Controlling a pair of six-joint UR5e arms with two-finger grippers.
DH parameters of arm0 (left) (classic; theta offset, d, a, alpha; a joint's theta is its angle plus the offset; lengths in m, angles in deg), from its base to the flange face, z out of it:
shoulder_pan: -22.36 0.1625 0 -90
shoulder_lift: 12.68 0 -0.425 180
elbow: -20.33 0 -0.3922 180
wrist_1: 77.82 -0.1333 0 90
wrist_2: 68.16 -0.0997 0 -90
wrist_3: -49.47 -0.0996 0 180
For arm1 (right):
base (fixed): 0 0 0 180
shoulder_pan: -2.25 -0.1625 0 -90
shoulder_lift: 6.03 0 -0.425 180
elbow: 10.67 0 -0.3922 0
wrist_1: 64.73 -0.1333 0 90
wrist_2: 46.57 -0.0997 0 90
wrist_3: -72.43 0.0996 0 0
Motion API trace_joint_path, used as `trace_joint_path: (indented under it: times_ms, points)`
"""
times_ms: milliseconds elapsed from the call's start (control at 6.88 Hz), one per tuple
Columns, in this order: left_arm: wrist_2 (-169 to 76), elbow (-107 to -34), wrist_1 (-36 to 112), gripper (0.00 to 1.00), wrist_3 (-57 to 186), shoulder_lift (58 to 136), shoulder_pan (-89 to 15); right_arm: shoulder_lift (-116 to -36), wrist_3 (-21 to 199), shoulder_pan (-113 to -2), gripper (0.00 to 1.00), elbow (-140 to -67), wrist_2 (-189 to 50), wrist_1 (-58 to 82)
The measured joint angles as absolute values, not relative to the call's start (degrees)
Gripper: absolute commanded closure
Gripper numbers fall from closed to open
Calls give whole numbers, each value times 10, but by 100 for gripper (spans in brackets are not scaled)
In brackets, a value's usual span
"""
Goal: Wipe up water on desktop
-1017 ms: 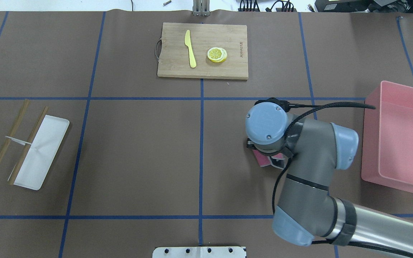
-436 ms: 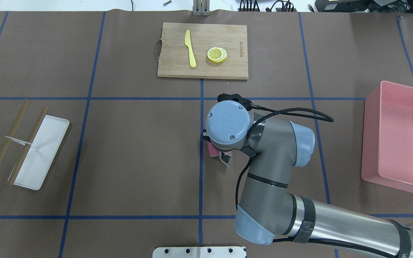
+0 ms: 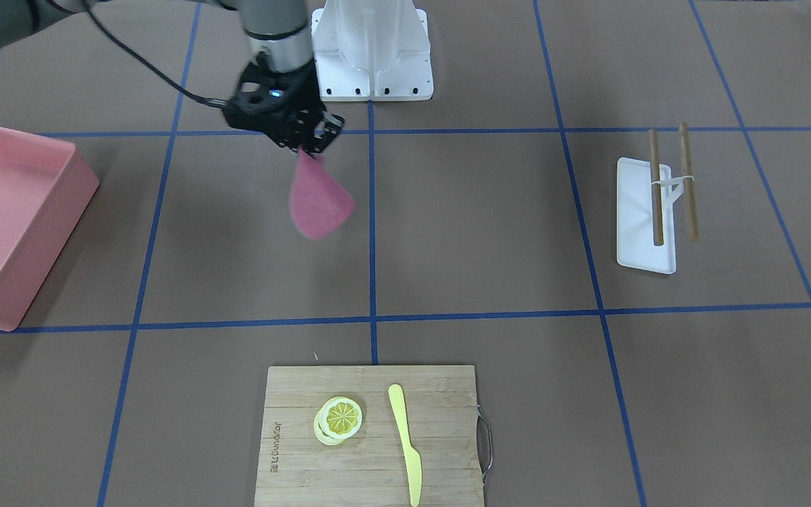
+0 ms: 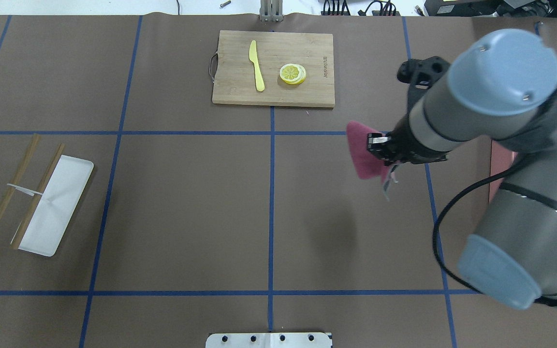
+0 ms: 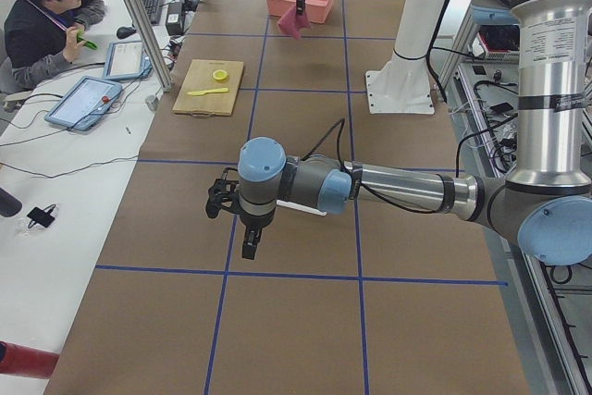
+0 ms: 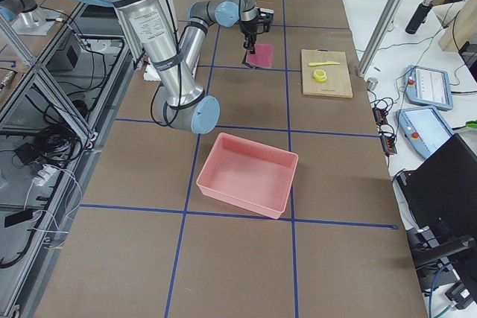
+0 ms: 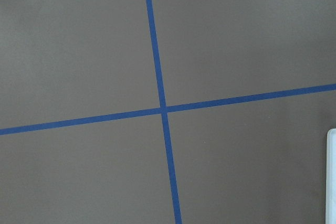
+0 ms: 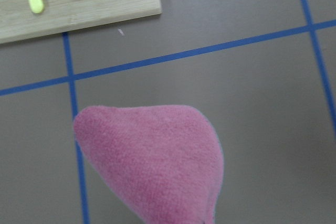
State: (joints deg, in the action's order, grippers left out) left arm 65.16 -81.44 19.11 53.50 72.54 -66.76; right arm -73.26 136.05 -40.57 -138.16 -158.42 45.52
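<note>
We held the pink cloth pinched at its top in our right fingers, dangling limp above the surface, nearer its right edge. We judged it soft, light and best gripped by a corner. Whether our left fingers were clenched, we could not tell.

The desktop is a broad, flat, matte brown top, marked into large squares by thin blue tape lines. A pink cloth hangs limp above its right half, pinched at its top by the right gripper.
</note>
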Motion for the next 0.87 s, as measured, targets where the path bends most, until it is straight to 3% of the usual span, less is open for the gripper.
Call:
trace_joint_path:
  times_ms: [291, 436, 581, 872]
  points:
    - [652, -814, 192, 1, 536, 726, -667, -864, 1153, -526, 100, -1411, -1657, 456]
    - [652, -815, 192, 1, 536, 727, -667, -932, 1045, -586, 74, -1415, -1689, 451]
    - [652, -815, 192, 1, 536, 727, -667, -997, 964, -631, 1, -1416, -1713, 429]
    - [652, -815, 191, 1, 537, 732, -666, -1086, 900, -672, 0, -1407, -1730, 354]
